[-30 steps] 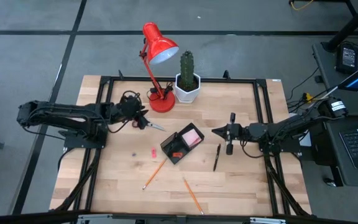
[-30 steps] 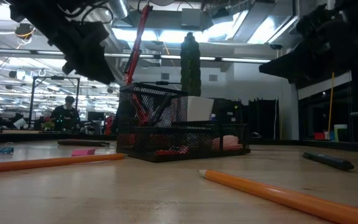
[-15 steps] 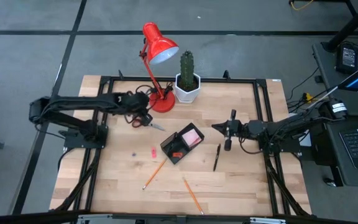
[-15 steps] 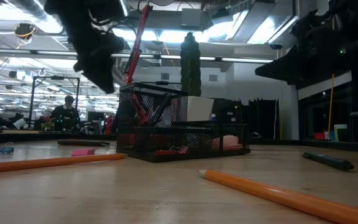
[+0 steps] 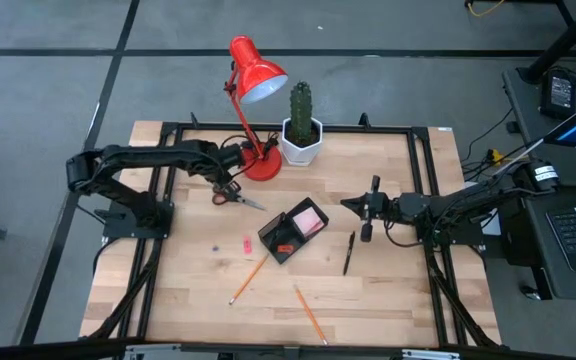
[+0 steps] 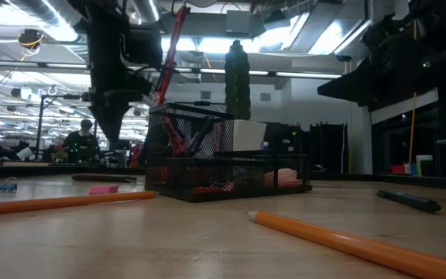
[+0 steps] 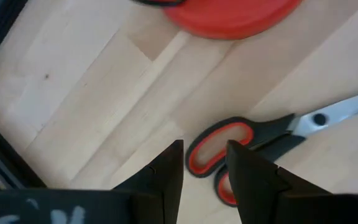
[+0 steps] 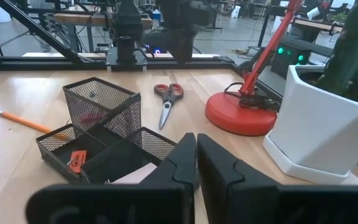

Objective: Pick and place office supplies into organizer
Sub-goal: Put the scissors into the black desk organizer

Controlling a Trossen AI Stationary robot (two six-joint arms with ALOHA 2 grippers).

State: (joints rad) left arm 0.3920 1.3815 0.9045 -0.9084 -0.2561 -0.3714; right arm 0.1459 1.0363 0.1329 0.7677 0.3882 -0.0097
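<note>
1. Two grippers are over the desk. The left gripper (image 7: pixel 204 177) hangs just above the red handles of the scissors (image 5: pixel 234 195), its two fingers apart and one handle loop showing between them; it holds nothing.
2. These scissors lie flat near the far edge of the desk, on the left half, just beside the round base of the red lamp (image 5: pixel 258 165), blades pointing toward the organizer (image 5: pixel 293 231).
3. On the right half, the right gripper (image 5: pixel 347 208) hovers with its fingers pressed together and nothing between them, pointing toward the organizer.
4. The organizer, a black mesh tray, stands near the middle of the desk; a pink sticky-note pad (image 5: pixel 309 220) lies in one compartment and a small red piece (image 5: pixel 286 247) in another.
5. A black pen (image 5: pixel 349 253) lies right of the organizer.
6. Two orange pencils lie toward the near edge, one (image 5: pixel 248 279) left and the other (image 5: pixel 310 314) more to the middle.
7. A small pink piece (image 5: pixel 247 244) lies just left of the organizer.
8. A cactus in a white pot (image 5: pixel 301 140) stands at the far edge beside the lamp.
</note>
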